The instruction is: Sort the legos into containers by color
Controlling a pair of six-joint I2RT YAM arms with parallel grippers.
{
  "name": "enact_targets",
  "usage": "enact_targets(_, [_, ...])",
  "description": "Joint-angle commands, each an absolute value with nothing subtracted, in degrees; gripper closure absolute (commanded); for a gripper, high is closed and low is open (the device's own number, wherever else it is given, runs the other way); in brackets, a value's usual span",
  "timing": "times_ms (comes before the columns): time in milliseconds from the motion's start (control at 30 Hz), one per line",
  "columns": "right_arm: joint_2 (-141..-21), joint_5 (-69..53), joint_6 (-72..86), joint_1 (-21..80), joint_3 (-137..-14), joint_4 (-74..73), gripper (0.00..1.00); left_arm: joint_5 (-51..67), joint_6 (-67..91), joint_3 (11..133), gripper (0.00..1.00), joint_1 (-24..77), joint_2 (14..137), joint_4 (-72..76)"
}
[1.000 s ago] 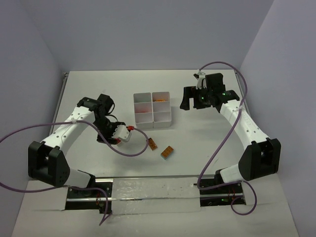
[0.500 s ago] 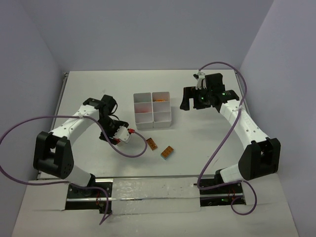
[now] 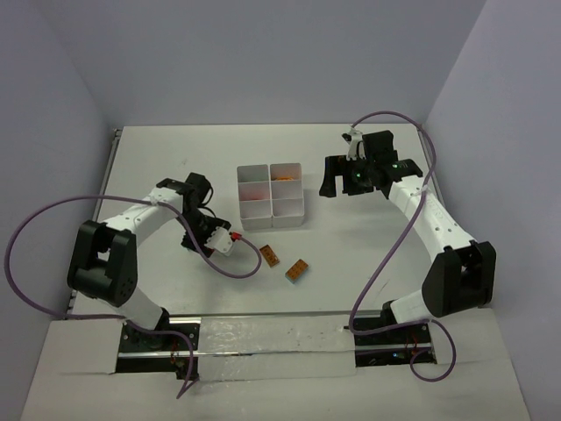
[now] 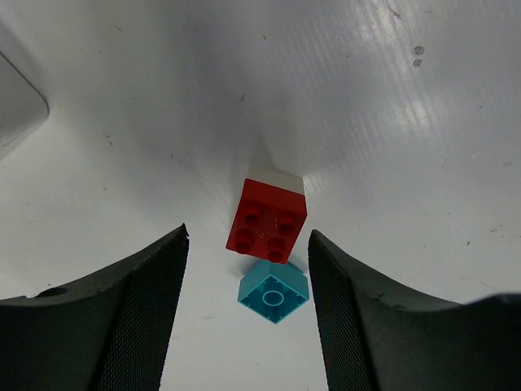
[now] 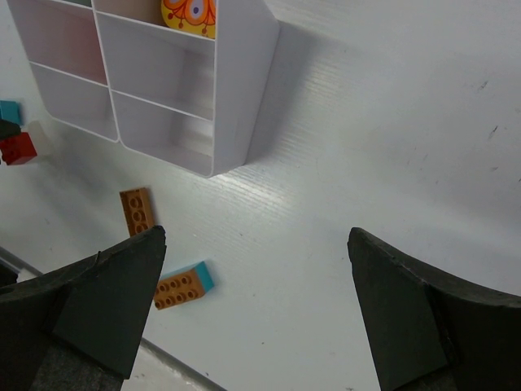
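In the left wrist view my left gripper (image 4: 247, 244) is open over the table. A teal brick (image 4: 273, 293) lies upside down between its fingers, touching neither. A red brick (image 4: 267, 220) sits just past it at the fingertips, on a white piece. In the top view the left gripper (image 3: 228, 241) is left of the white tray (image 3: 271, 210), with the red brick (image 3: 235, 237) at its tip. My right gripper (image 3: 331, 180) is open and empty, above the table right of the tray. Its wrist view (image 5: 256, 244) shows the tray (image 5: 240, 90) and two orange-brown bricks (image 5: 137, 210) (image 5: 181, 285), one with a teal end.
The two orange-brown bricks (image 3: 271, 256) (image 3: 297, 271) lie on the table in front of the tray. A yellow-orange piece (image 5: 191, 12) sits in one tray compartment. Purple cables trail from both arms. Walls close in the table's left, back and right sides.
My left gripper has shifted a little to the right and nearer the front, and the left arm's elbow has swung inward. The right arm has not moved.
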State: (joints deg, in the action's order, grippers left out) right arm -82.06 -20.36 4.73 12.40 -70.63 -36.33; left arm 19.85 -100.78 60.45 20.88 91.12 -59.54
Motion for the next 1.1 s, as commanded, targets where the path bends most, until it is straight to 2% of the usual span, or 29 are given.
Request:
enact_targets(0, [-82.95,-19.64,3.95,12.83,-73.72,-36.74,0.00,20.20,-102.48,59.84,0.34,20.83,92.02,-57.82])
enact_targets(333, [-83.48,-19.67,3.87,12.85,-73.72,-36.74,0.00,19.13,-103.46,57.72,0.42,20.83,92.05,-56.67])
enact_targets(667, [-82.82,-23.35,3.68,12.83,-73.53,-35.99,0.00,20.93,-100.72,58.90,0.82,20.94,90.21,-56.14])
enact_targets(700, [-82.18,-24.87,3.58,12.84,-73.14,-35.42,0.00,21.96,-97.46,59.90,0.87,21.11,88.98,-56.02])
enact_targets(733, [-81.38,-26.86,3.36,12.92,-72.45,-33.93,0.00,23.90,-94.69,61.53,0.99,21.30,88.36,-56.29])
enact_targets(800, [-78.89,-35.49,2.49,12.92,-69.86,-31.26,0.00,35.04,-84.13,70.66,1.00,21.61,87.15,-57.98])
enact_targets(833, [-77.89,-35.85,2.46,13.00,-69.70,-30.34,0.00,35.59,-78.52,71.10,1.00,21.62,86.94,-58.09])
enact_targets(867, [-76.11,-40.52,1.97,13.12,-68.67,-29.26,0.00,42.85,-66.14,76.57,1.00,21.24,86.76,-57.82])
enact_targets(933, [-74.46,-47.04,1.16,13.38,-67.46,-27.35,0.00,53.14,-51.71,82.11,1.00,20.58,85.35,-54.24])
enact_targets(967, [-73.14,-50.26,0.62,13.62,-67.16,-26.21,0.00,57.45,-36.09,82.94,1.00,20.39,83.44,-49.90])
enact_targets(1000, [-73.13,-52.16,0.62,13.88,-67.32,-26.19,0.00,59.37,-35.86,81.94,1.00,20.39,83.41,-44.85])
enact_targets(1033, [-72.27,-54.09,0.70,14.57,-67.84,-25.59,0.00,61.12,-20.97,77.81,1.00,20.39,79.99,-32.67])
enact_targets(1067, [-71.82,-57.65,0.70,15.02,-68.28,-24.98,0.00,62.88,-14.07,75.04,1.00,20.56,77.93,-25.85])
